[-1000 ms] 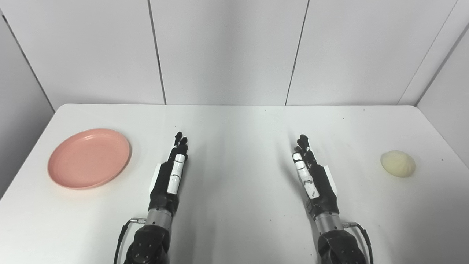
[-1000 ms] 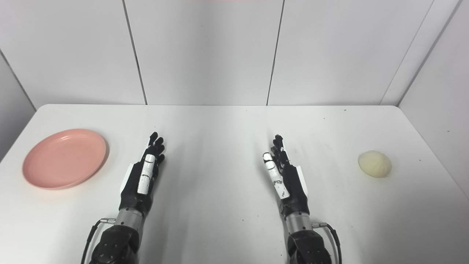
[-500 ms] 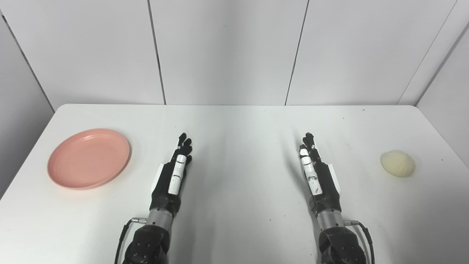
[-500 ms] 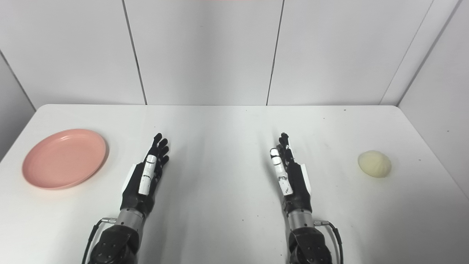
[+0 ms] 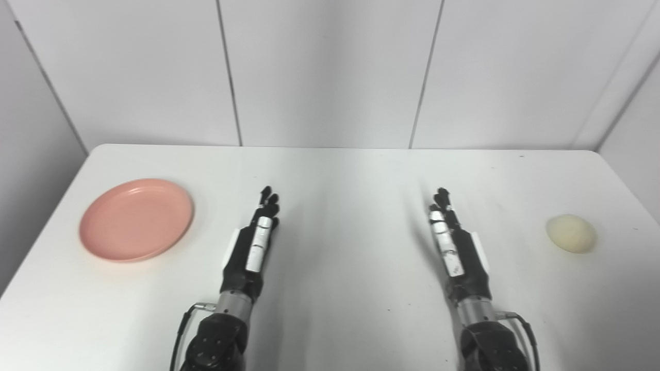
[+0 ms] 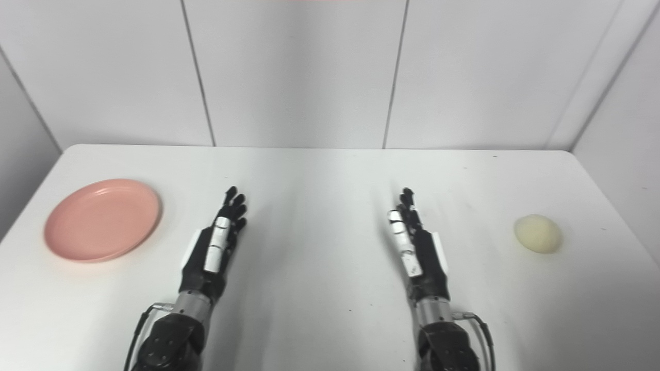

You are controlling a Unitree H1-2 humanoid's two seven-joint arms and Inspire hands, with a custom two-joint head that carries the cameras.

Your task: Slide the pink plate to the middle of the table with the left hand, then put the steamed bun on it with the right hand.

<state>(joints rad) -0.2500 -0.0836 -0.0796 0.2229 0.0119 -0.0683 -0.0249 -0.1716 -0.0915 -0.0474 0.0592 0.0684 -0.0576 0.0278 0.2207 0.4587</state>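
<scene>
The pink plate (image 5: 136,219) lies empty at the left side of the white table (image 5: 340,170). The pale steamed bun (image 5: 571,233) sits at the far right. My left hand (image 5: 252,247) is open, fingers straight and pointing away, empty, to the right of the plate and apart from it. My right hand (image 5: 456,247) is open and empty, fingers straight, well left of the bun. Both hands are set on edge with the thumb side up, at or just above the table. The same scene shows in the right eye view: plate (image 6: 102,219), bun (image 6: 537,234).
Grey panel walls stand behind the table and at both sides. The table's rounded back corners and its left and right edges are in view. Cables run from both wrists at the bottom edge.
The whole picture has shifted a little to the right, so the camera moved. Both hands have reached slightly farther forward; the right hand has straightened. Plate and bun lie where they were.
</scene>
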